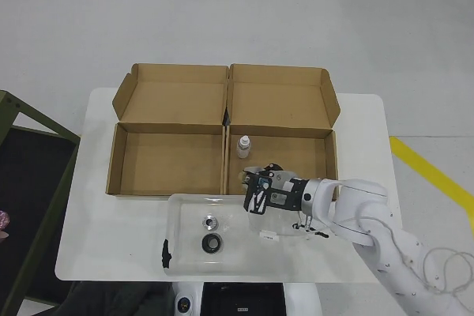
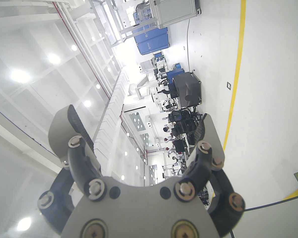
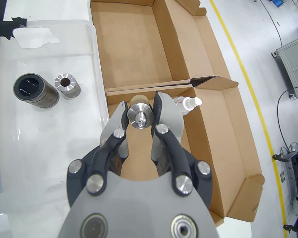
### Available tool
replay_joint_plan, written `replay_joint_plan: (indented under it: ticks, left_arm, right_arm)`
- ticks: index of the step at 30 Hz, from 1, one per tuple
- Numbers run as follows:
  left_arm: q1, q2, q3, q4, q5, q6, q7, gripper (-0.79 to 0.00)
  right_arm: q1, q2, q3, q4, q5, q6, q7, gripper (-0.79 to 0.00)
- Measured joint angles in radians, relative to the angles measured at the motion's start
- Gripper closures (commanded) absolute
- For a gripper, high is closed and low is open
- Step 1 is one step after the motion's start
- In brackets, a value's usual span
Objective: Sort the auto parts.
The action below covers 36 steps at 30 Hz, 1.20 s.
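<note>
now, right fingers (image 3: 162,110) tight on a silver part (image 3: 139,117) at a cardboard box (image 3: 213,137) rim — left fingers (image 2: 64,122) spread, empty

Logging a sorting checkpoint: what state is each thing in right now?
Right gripper: shut on the silver stepped metal cylinder.
Left gripper: open, holding nothing.
Two brown cardboard boxes: lids folded open.
Small white spray bottle: lying or standing unclear, inside one box.
Dark cylindrical metal sleeve: upright in the clear plastic bin.
Short silver metal bushing: upright beside it.
</note>
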Motion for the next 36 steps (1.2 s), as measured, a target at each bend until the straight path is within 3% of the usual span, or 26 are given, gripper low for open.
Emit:
replay_joint_plan:
  ticks: [20, 36]
  left_arm:
    - [0.000, 0.000, 0.000, 0.000, 0.000, 0.000, 0.000, -0.785]
    - [0.000, 0.000, 0.000, 0.000, 0.000, 0.000, 0.000, -0.785]
  right_arm:
    - [0.212, -0.038, -0.098, 0.277, 0.104, 0.028, 0.089, 0.000]
    - [0.323, -0.069, -0.177, 0.499, 0.138, 0.028, 0.122, 0.000]
